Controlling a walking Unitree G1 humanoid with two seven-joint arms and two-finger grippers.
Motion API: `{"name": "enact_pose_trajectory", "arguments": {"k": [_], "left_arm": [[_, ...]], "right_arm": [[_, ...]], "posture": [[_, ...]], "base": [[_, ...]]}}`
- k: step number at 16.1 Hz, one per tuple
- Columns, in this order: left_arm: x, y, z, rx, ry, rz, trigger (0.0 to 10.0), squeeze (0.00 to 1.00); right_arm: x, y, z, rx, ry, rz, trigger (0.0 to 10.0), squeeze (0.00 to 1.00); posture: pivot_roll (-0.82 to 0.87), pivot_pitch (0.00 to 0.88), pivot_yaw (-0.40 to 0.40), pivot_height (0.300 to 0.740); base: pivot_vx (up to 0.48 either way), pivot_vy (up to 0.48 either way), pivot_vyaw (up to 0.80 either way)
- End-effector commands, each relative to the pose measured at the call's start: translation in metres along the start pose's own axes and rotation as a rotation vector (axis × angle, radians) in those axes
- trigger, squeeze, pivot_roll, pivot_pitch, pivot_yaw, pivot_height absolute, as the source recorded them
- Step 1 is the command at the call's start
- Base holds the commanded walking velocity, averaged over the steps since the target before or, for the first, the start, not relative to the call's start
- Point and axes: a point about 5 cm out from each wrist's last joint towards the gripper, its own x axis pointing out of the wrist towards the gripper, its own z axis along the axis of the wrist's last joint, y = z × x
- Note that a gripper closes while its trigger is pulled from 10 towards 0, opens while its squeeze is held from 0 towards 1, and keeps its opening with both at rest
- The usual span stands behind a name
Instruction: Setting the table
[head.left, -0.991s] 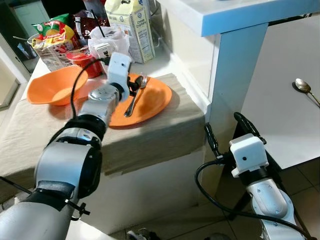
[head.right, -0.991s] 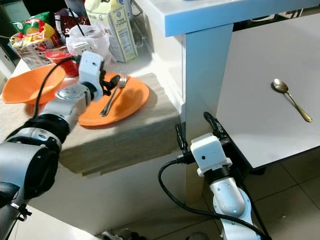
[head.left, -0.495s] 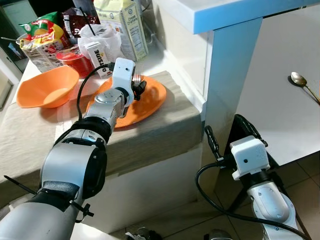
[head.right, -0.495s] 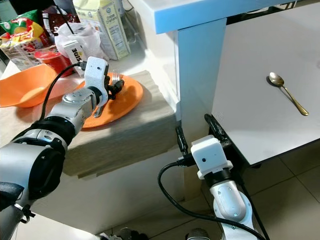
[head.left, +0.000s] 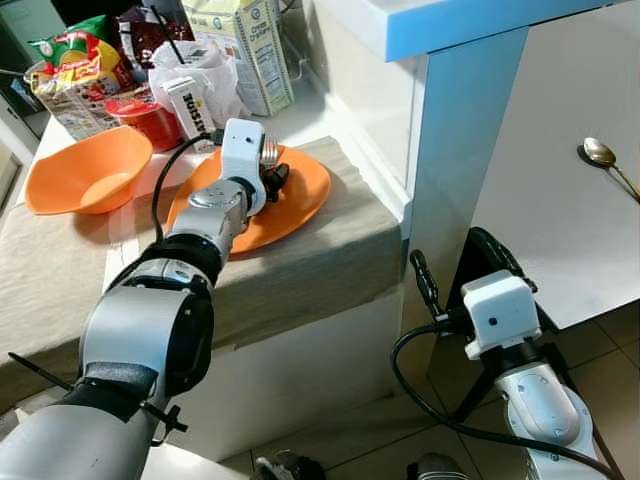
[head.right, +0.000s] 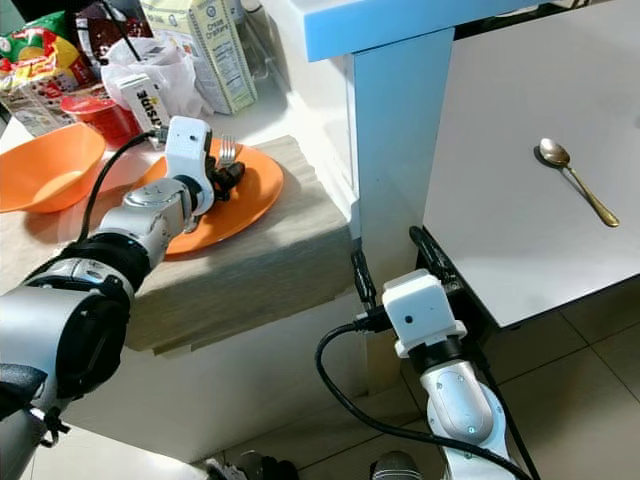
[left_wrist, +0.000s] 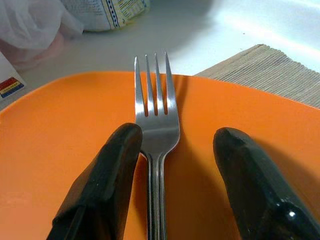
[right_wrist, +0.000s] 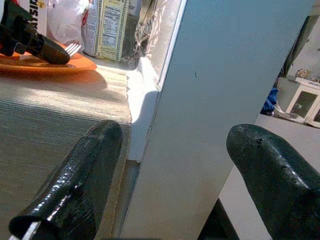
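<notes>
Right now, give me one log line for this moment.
left gripper: open, straddling fork on orange plate | right gripper: open, idle, low by white cabinet panel | spoon: on white table

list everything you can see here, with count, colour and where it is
plate: 1, orange, on the mat
fork: 1, silver, on the plate between the left gripper's fingers
bowl: 1, orange, left of the plate
mat: 1, beige, on the counter
carton: 1, cream, behind the plate
red cup: 1, behind the bowl
snack bags: several, mixed colours, at the back
spoon: 1, gold, on the white table
left gripper: open, astride the fork
right gripper: open, low beside the blue post
</notes>
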Motion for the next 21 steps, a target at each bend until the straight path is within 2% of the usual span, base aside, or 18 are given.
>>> {"name": "enact_pose_trajectory", "arguments": {"k": [1, 3, 4, 5, 8, 9, 15, 16, 21], "left_arm": [[-0.002, 0.006, -0.012, -0.032, 0.070, 0.035, 10.0, 0.00], [-0.002, 0.007, -0.014, -0.042, 0.079, 0.044, 10.0, 0.00], [-0.002, 0.009, -0.015, -0.036, 0.089, 0.053, 4.7, 0.00], [-0.003, 0.010, -0.016, -0.008, 0.100, 0.061, 0.0, 0.00], [-0.003, 0.011, -0.016, 0.069, 0.108, 0.065, 0.0, 0.00], [-0.003, 0.013, -0.015, 0.136, 0.108, 0.078, 0.0, 0.00], [-0.003, 0.016, -0.010, 0.118, 0.077, 0.090, 0.0, 0.00], [-0.003, 0.017, -0.007, 0.082, 0.063, 0.096, 0.0, 0.00], [-0.004, 0.021, 0.003, 0.014, 0.024, 0.113, 0.0, 0.00]], "right_arm": [[0.001, 0.002, 0.002, 0.012, -0.001, 0.008, 10.0, 0.00], [0.001, 0.001, 0.002, 0.011, 0.000, 0.009, 10.0, 0.00], [0.001, 0.001, 0.002, 0.011, 0.000, 0.010, 10.0, 0.00], [0.002, 0.001, 0.002, 0.010, 0.000, 0.011, 10.0, 0.00], [0.002, 0.000, 0.003, 0.009, 0.000, 0.012, 10.0, 0.00], [0.003, 0.001, 0.003, 0.010, 0.000, 0.012, 10.0, 0.00], [0.005, 0.001, 0.003, 0.008, 0.000, 0.014, 10.0, 0.00], [0.006, 0.002, 0.003, 0.009, 0.000, 0.015, 10.0, 0.00], [0.007, 0.002, 0.003, 0.008, -0.004, 0.016, 10.0, 0.00]], "posture": [[-0.31, 0.075, 0.184, 0.708], [-0.31, 0.076, 0.182, 0.708], [-0.31, 0.076, 0.182, 0.708], [-0.31, 0.077, 0.180, 0.708], [-0.31, 0.080, 0.178, 0.708], [-0.31, 0.082, 0.178, 0.708], [-0.30, 0.078, 0.176, 0.708], [-0.30, 0.075, 0.176, 0.708], [-0.30, 0.064, 0.171, 0.708]], "base": [[0.000, 0.000, 0.00], [0.000, 0.000, 0.00], [0.000, 0.000, 0.00], [0.000, 0.000, 0.00], [0.000, 0.000, 0.00], [0.000, 0.000, 0.00], [0.000, 0.000, 0.00], [0.000, 0.000, 0.00], [0.000, 0.000, 0.00]]}}
